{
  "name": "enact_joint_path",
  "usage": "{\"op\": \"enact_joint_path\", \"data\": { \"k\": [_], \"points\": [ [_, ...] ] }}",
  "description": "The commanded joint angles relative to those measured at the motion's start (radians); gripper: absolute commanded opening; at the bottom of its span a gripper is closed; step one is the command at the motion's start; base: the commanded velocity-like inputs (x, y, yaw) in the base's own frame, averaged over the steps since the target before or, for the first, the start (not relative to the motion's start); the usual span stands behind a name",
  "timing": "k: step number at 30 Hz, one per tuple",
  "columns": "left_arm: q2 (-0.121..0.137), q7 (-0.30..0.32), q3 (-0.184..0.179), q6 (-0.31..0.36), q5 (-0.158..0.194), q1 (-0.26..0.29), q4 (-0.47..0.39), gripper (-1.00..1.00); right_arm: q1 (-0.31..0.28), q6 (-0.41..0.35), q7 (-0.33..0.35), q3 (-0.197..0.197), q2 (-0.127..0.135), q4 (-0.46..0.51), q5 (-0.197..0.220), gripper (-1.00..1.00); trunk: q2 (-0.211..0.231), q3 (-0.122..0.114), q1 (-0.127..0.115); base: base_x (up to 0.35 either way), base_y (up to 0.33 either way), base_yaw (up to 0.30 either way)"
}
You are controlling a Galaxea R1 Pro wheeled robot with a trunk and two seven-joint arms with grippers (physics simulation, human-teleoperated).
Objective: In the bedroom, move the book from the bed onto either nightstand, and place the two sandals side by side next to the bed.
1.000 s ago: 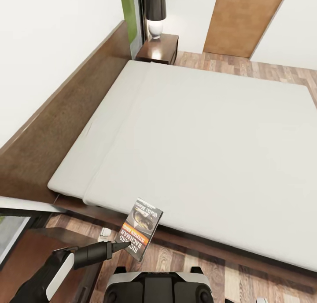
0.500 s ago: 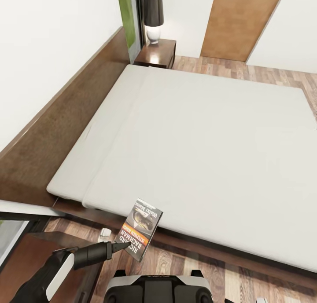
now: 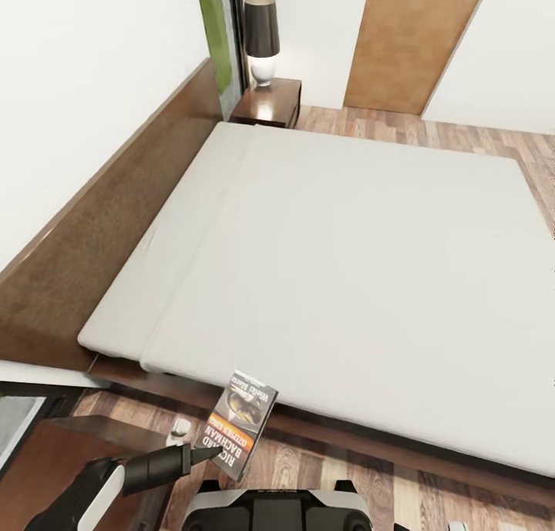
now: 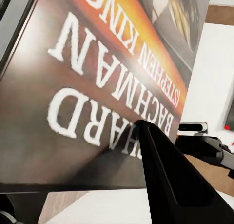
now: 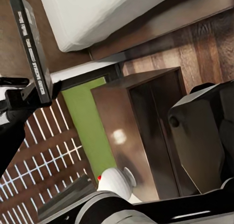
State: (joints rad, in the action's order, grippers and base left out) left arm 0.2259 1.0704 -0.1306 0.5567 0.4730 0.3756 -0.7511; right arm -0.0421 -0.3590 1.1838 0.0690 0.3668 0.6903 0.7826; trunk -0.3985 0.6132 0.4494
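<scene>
book (image 3: 237,425) clamped in left gripper (image 3: 206,454), held tilted at 6 o'clock off bed (image 3: 347,269); right gripper state cannot be told.

The big bed (image 3: 347,261) has a brown wood frame and a flat headboard along its 9 o'clock side. A pale grey-white mattress covers it, and its top is bare. The brown plank floor (image 3: 478,134) runs round the bed at 12 and 6 o'clock. A dark brown nightstand (image 3: 268,103) stands on the floor at 11 o'clock, just beside the bed's far corner. A lamp (image 3: 262,39) with a black shade sits on it.
</scene>
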Motion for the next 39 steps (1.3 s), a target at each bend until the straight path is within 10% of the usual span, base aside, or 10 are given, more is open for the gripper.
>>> {"op": "enact_joint_path", "data": {
  "k": [1, 39],
  "points": [
    [0.001, -0.002, -0.004, 0.003, 0.009, 0.000, 0.008, -1.00, 0.000, -0.009, 0.000, 0.005, 0.001, 0.000, 0.010, 1.00, -0.001, -0.001, 0.001, 0.000, 0.000, -0.064],
    [0.004, 0.111, -0.007, -0.089, 0.009, 0.000, 0.124, -1.00, 0.000, -0.009, -0.001, 0.006, 0.000, 0.000, 0.009, 1.00, -0.001, -0.062, 0.001, 0.000, 0.000, -0.062]
  ]
}}
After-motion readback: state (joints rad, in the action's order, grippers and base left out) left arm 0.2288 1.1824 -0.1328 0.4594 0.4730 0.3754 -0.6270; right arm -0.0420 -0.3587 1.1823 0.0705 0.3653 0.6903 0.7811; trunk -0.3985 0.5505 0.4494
